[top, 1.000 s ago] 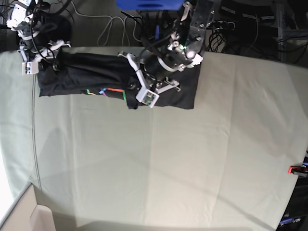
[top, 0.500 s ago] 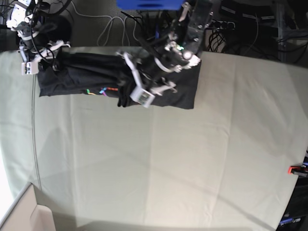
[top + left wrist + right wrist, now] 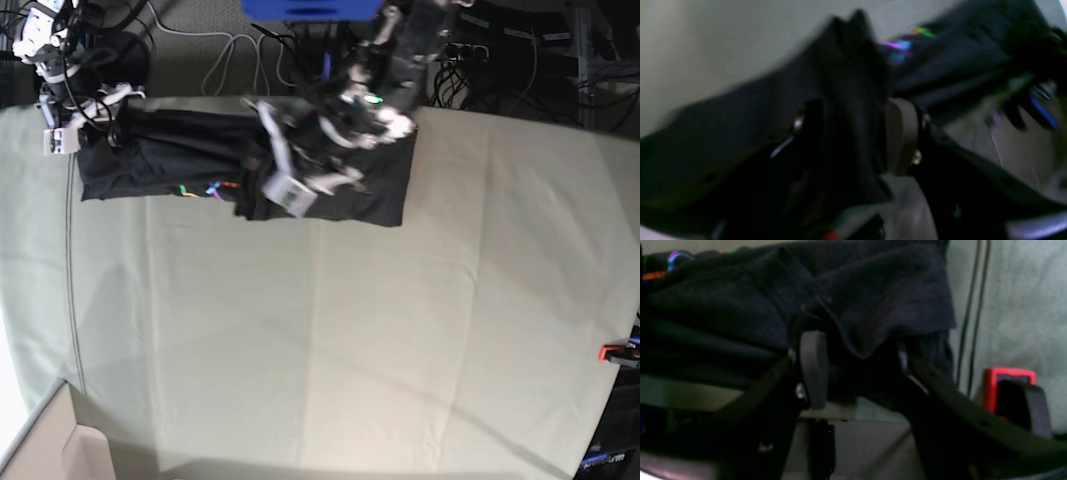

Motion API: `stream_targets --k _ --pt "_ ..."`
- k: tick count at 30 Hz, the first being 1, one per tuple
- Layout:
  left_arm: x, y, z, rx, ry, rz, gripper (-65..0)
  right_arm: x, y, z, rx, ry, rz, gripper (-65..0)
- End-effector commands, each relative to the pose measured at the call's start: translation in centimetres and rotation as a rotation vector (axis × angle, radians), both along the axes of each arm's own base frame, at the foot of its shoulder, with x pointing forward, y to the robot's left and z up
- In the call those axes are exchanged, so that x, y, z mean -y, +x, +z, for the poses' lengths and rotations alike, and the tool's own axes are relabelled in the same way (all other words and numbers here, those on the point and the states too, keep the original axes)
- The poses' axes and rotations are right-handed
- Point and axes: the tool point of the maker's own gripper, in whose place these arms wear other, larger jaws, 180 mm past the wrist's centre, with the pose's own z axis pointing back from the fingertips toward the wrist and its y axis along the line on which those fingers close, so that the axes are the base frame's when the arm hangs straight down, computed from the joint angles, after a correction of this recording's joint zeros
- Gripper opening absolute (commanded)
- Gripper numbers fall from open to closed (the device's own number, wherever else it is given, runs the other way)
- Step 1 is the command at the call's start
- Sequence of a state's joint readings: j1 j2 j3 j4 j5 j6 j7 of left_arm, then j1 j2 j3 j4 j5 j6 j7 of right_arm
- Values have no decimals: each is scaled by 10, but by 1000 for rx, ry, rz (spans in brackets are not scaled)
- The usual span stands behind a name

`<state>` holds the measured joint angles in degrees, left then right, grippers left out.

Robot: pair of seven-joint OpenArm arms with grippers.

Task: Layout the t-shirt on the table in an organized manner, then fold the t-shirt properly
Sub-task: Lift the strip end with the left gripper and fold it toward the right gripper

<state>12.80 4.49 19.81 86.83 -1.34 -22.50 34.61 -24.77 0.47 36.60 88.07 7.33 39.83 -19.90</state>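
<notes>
Lying lengthwise along the table's (image 3: 400, 340) far edge — t-shirt (image 3: 160, 160); both pincers part open over it.

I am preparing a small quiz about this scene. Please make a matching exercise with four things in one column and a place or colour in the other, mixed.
Things:
1. t-shirt
2. table
3. left gripper
4. right gripper

Descriptions:
A. pale grey-green
B. at the shirt's end near the table's edge
C. black with a rainbow print
D. over the middle of the shirt

Pairs: 1-C, 2-A, 3-D, 4-B
</notes>
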Motion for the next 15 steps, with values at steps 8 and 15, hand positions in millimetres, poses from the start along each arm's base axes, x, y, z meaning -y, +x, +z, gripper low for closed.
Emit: stream_targets --k 8,15 --pt "29 -17 3 50 3 -186 -353 7 5 11 42 -17 -1 -384" --pt "18 -8 43 171 -27 -183 -353 26 1 18 52 -47 -49 -379"
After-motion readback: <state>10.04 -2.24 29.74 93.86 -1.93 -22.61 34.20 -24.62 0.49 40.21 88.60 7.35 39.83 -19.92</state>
